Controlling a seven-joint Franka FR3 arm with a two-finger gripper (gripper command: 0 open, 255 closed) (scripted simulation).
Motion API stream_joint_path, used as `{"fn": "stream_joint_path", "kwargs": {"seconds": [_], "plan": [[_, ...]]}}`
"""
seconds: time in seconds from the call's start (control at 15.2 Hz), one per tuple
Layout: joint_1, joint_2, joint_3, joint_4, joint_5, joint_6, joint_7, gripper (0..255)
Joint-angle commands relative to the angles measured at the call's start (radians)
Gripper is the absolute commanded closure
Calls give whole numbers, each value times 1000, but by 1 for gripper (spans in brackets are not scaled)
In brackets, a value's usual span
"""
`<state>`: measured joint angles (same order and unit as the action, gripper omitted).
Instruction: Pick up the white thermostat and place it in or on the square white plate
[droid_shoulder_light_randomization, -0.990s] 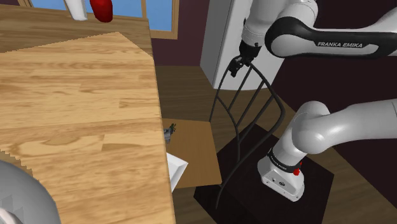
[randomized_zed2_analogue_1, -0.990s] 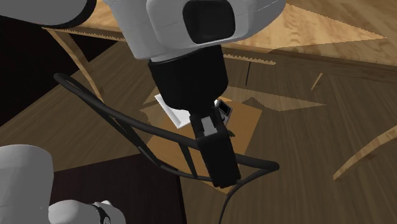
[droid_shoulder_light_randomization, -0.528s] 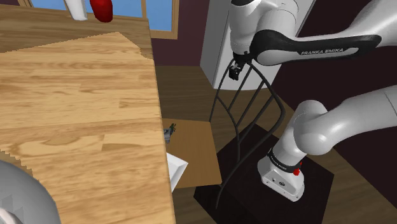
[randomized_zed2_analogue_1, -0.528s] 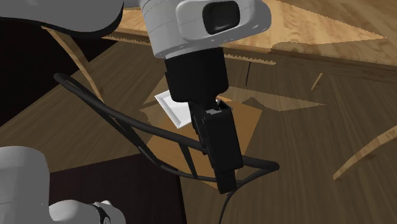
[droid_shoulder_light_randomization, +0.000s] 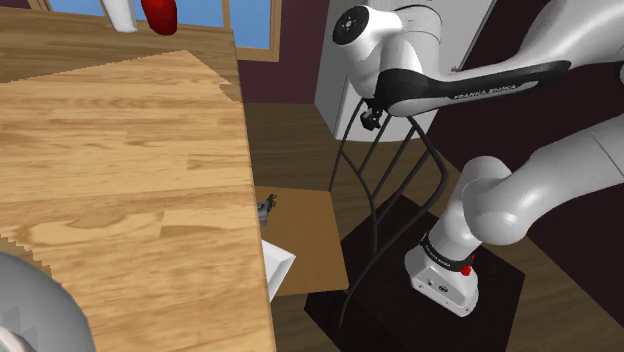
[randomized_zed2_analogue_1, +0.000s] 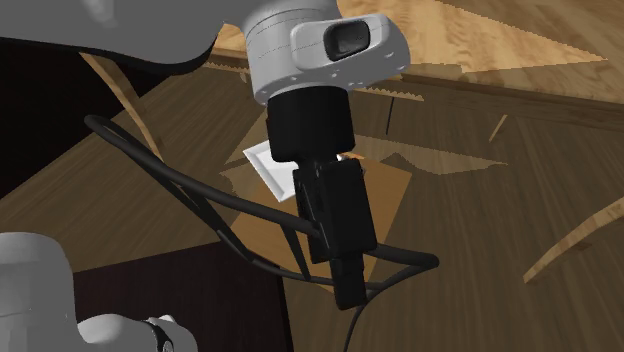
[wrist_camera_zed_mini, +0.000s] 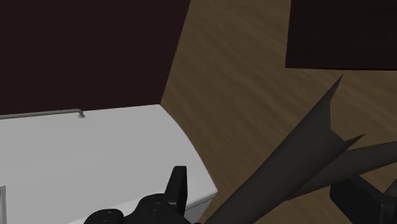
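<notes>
Well below the gripper (droid_shoulder_light_randomization: 371, 117), shoulder view: one white thermostat (droid_shoulder_light_randomization: 266, 207), small, lying on the wooden seat (droid_shoulder_light_randomization: 305, 225) of a black-backed chair (droid_shoulder_light_randomization: 385, 190), untouched. One square white plate (droid_shoulder_light_randomization: 280, 263) sits on the same seat, also low beneath the gripper. It is near the thermostat but apart from it, and partly hidden by the edge of the table (droid_shoulder_light_randomization: 120, 180). The gripper is high beside the chair back's top, well apart from both items.

Second exterior view: the gripper (randomized_zed2_analogue_1: 348, 292) hangs above the seat, in front of the chair's rails. The plate (randomized_zed2_analogue_1: 266, 165) lies beyond and below it, with no thermostat on its visible part. The thermostat is mostly hidden behind the gripper.

Wrist view: wooden floor (wrist_camera_zed_mini: 242, 83), a white panel (wrist_camera_zed_mini: 95, 153) and dark chair rails (wrist_camera_zed_mini: 299, 159) ahead of the gripper.

Gripper state: apart or together, cannot tell; the thermostat is not in it.

Progress, as judged: nothing done. Left: descent to the thermostat, grasp, lift, carry to the plate, release.
</notes>
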<state>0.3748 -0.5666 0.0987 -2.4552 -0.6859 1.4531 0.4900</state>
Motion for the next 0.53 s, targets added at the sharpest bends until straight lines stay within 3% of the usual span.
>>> {"fn": "stream_joint_path", "kwargs": {"seconds": [0.0,0.2,0.46], "plan": [[0,0,0,0,0,0,0,0],[18,51,12,4,-1,41,25,0],[106,161,-11,24,-22,106,87,0]]}}
